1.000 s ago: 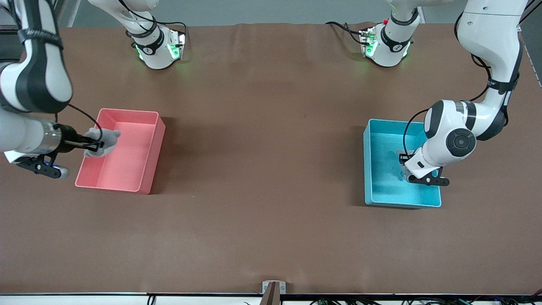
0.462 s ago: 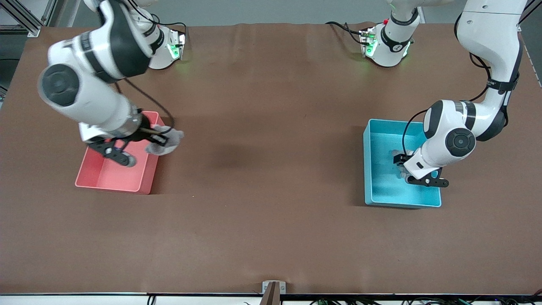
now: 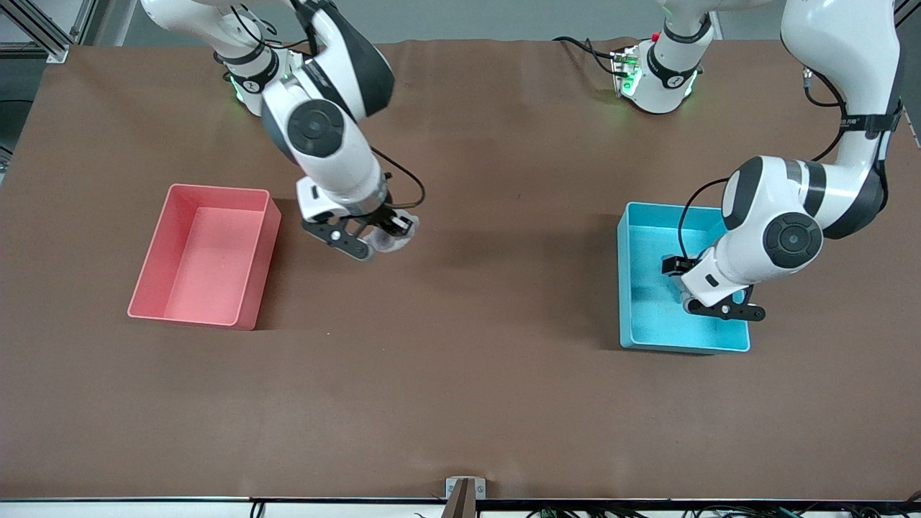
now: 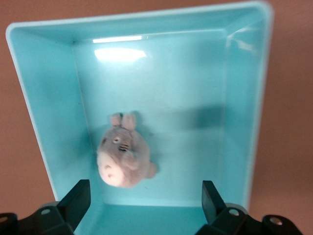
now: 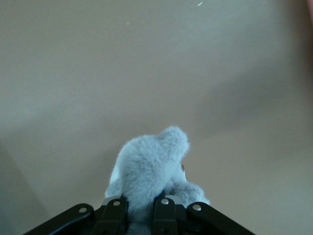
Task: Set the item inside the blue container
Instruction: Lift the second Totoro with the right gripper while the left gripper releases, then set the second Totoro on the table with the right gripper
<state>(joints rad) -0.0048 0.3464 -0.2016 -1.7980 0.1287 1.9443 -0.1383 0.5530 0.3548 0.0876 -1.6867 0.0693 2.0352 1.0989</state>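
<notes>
Left gripper [image 4: 142, 208] gapes over a plush toy [image 4: 123, 155] in the blue container [image 3: 632, 288] (only its wrist view shows this); right gripper [image 5: 139, 205] clamps the item [image 5: 149, 171] above the table [image 3: 460, 403].

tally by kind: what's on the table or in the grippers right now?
Plush animals: 2, one lying in the blue container, one held in the right gripper
Bins: 2, the blue container and a pink bin
Total: 4
</notes>
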